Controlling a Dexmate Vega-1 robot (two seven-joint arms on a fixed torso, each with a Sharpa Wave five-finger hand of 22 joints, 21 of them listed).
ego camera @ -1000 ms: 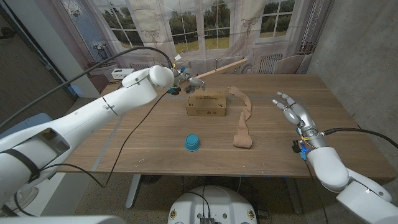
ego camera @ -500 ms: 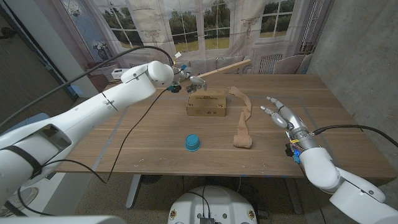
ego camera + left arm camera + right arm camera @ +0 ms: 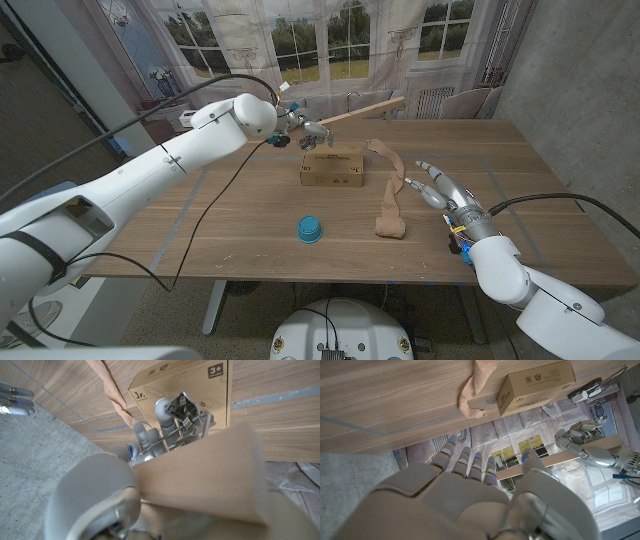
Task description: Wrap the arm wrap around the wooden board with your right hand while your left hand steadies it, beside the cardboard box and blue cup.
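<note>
Long pale wooden board (image 3: 355, 108), stiff, light: upper centre, gripped aloft by left hand (image 3: 308, 130). Tan fabric arm wrap (image 3: 391, 195), limp: centre-right on table (image 3: 200, 215); best taken at free end. Right hand (image 3: 438, 186) spread, empty.

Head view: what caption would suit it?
Left robot hand holds a wooden board above the table; the open right robot hand nears the arm wrap.

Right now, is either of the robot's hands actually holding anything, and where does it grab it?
The left hand grips the wooden board at its near end, lifted above the table. The right hand holds nothing, fingers spread.
</note>
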